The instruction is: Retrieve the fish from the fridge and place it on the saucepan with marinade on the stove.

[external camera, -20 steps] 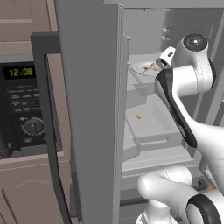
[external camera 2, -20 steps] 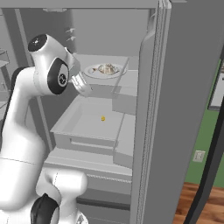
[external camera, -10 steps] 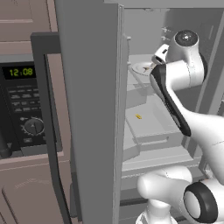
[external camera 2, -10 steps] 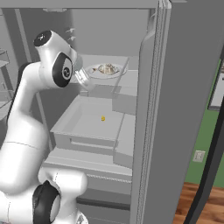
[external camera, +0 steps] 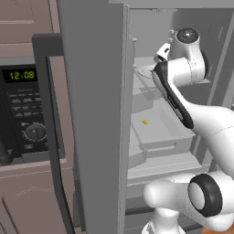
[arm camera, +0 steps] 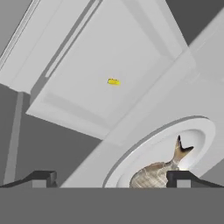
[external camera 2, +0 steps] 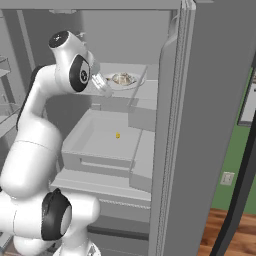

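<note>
since jaws are wide apart, centre gripper (arm camera: pixel 109 177) over fish (arm camera: pixel 158 171) on plate (arm camera: pixel 199 131), lower right of frame, before closing.

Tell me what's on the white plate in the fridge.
The fish lies on the plate, tail toward the rim, on a fridge shelf. The open gripper hovers close; one fingertip covers part of the fish, so its near end cannot be seen.
</note>
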You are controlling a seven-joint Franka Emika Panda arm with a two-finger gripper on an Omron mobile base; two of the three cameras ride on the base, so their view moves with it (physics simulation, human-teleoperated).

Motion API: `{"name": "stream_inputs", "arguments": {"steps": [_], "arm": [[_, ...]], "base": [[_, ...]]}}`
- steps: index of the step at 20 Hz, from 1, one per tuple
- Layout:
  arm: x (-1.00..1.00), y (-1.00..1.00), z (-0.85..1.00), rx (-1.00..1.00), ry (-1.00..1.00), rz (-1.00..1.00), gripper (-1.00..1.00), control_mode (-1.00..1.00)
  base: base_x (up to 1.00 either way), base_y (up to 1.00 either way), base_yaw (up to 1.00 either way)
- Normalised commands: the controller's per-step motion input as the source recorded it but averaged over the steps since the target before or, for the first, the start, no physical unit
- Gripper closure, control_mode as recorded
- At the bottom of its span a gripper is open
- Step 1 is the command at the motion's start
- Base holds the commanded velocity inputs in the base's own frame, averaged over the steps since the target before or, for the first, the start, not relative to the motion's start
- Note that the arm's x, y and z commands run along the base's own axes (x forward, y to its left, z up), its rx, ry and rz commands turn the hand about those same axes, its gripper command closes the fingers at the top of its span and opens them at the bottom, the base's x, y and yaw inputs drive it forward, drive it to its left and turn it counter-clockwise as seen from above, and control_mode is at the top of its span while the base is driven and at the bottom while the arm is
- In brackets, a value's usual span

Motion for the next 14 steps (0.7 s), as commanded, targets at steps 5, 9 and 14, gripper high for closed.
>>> {"name": "stream_inputs", "arguments": {"steps": [5,9,14], "arm": [[0.36,0.00,0.00,0.00,0.00,0.05,-1.00,-1.00],[0.40,0.00,-0.04,-0.02,0.00,0.04,-1.00,-1.00],[0.23,-0.01,-0.16,-0.07,0.00,0.02,-1.00,-1.00]], "base": [[0.00,0.00,0.00],[0.00,0.00,0.00],[0.00,0.00,0.00]]}}
